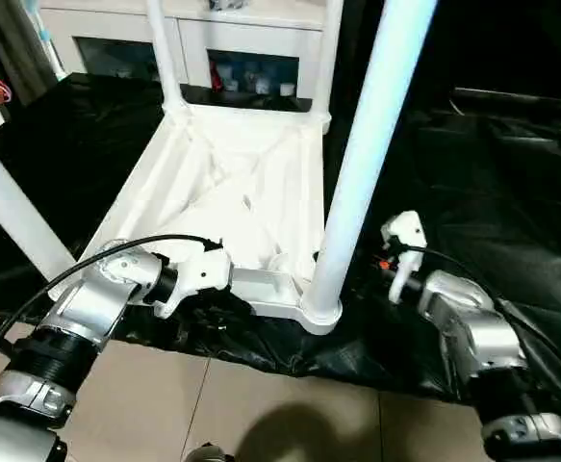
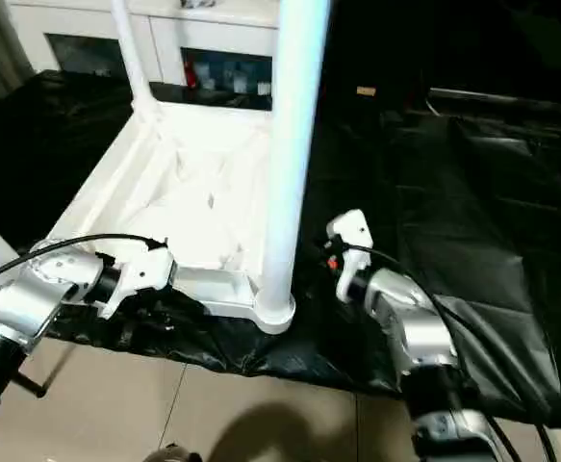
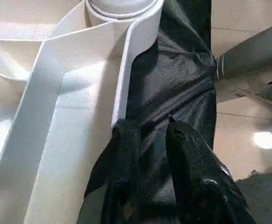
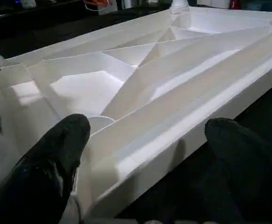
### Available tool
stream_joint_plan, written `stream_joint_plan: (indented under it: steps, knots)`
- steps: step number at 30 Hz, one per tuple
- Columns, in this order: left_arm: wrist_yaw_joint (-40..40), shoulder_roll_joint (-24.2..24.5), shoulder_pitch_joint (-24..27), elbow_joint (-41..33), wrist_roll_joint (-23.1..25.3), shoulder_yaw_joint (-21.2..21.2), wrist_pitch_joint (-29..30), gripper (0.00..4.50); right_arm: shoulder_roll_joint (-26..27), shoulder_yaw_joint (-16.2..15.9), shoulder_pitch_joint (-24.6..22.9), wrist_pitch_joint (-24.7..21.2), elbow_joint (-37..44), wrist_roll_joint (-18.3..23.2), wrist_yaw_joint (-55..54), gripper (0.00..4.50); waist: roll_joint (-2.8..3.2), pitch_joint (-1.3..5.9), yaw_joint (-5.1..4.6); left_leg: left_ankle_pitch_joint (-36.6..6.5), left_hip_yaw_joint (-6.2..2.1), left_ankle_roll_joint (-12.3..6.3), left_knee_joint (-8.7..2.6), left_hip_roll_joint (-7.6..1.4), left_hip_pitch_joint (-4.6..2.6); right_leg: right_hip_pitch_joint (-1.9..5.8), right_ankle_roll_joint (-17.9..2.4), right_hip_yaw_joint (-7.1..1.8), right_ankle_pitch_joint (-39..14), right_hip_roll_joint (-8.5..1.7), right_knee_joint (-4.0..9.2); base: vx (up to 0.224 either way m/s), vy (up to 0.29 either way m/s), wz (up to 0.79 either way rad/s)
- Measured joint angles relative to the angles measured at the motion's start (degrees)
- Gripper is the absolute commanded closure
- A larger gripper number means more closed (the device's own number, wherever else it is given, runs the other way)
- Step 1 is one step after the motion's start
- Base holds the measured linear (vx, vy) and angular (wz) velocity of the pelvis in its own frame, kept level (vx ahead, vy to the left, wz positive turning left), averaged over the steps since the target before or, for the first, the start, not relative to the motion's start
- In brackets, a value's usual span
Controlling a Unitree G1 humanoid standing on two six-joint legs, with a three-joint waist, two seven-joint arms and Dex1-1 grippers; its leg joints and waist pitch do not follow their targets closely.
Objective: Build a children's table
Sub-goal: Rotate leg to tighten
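Note:
The children's table [image 1: 232, 183] lies upside down on a black sheet, ribbed underside up. White legs stand in its corner sockets: a thick one at the near right corner [image 1: 362, 164], two thin ones at the back [image 1: 165, 58], and one leaning at the near left [image 1: 11, 212]. My left gripper [image 3: 150, 128] rests on the sheet just outside the near rim [image 3: 126, 79], its fingers a little apart with nothing between them. My right gripper [image 4: 149, 127] is wide open, one finger on each side of the table's rim [image 4: 182, 126] by the near right corner.
The black sheet [image 1: 472, 192] spreads out to the right and left of the table. A white cabinet with glass doors [image 1: 242, 38] stands right behind it. Tiled floor [image 1: 290, 404] lies in front, along the sheet's near edge.

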State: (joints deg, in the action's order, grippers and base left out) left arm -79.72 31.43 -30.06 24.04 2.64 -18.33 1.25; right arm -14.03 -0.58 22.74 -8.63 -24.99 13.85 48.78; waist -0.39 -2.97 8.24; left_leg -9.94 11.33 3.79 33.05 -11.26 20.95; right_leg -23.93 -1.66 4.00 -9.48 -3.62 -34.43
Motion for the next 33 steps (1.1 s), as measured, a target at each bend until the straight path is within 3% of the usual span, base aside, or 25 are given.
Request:
stream_joint_plan:
  steps: [7, 13, 23, 29, 33]
  knots:
    - [0.9, -0.1, 0.0, 0.1, -0.1, 0.0, -0.1, 3.35, -0.2, 0.2, 0.0, 0.0, 0.0, 0.0, -0.2, 0.0, 0.0, 0.0, -0.04, 0.0, -0.05, 0.03, 0.07, 0.0, -0.03, 0.0, 0.0, 0.0, 0.0, 0.0, -0.14, 0.0, 0.0, 0.0]
    - [2.8, 0.2, -0.2, 2.9, 0.4, 0.4, -3.7, 3.35, -0.1, 0.1, -0.8, -0.8, 2.1, 0.2, 0.0, 0.0, 0.0, 0.0, -0.04, 0.0, -0.07, 0.05, 0.16, 0.0, -0.11, 0.0, 0.2, -0.01, -0.1, 0.0, -0.37, 0.0, 0.0, 0.0]
    - [3.2, 1.3, -1.2, 5.1, 0.5, 1.1, -3.4, 3.35, 1.4, -0.5, -2.3, -0.9, 3.7, 1.2, 0.1, 0.0, 0.0, 0.0, -0.02, 0.2, -0.16, 0.25, 0.15, 0.0, -0.1, 0.04, 0.3, -0.03, -0.1, 0.0, -0.52, 0.0, 0.0, 0.0]
    - [5.9, 1.0, 4.1, -7.6, -8.0, 8.0, 5.6, 3.35, 1.5, 1.0, -4.4, -0.8, 6.2, 0.9, -5.4, 0.0, 0.07, -0.02, -0.02, 0.2, -0.2, 0.28, 0.16, 0.0, -0.03, 0.02, 0.0, -0.02, 0.0, 0.0, -0.53, 0.0, 0.0, 0.0]
    - [15.6, -3.9, 12.8, -19.1, -14.3, 15.9, 11.1, 3.35, 0.8, 6.8, -9.4, -2.6, 12.7, 0.7, -13.2, 0.0, 0.2, 0.06, -0.15, 0.2, -0.16, 0.25, 0.21, 0.04, -0.05, 0.07, 0.2, -0.1, -0.2, 0.0, -0.46, 0.0, 0.0, 0.0]
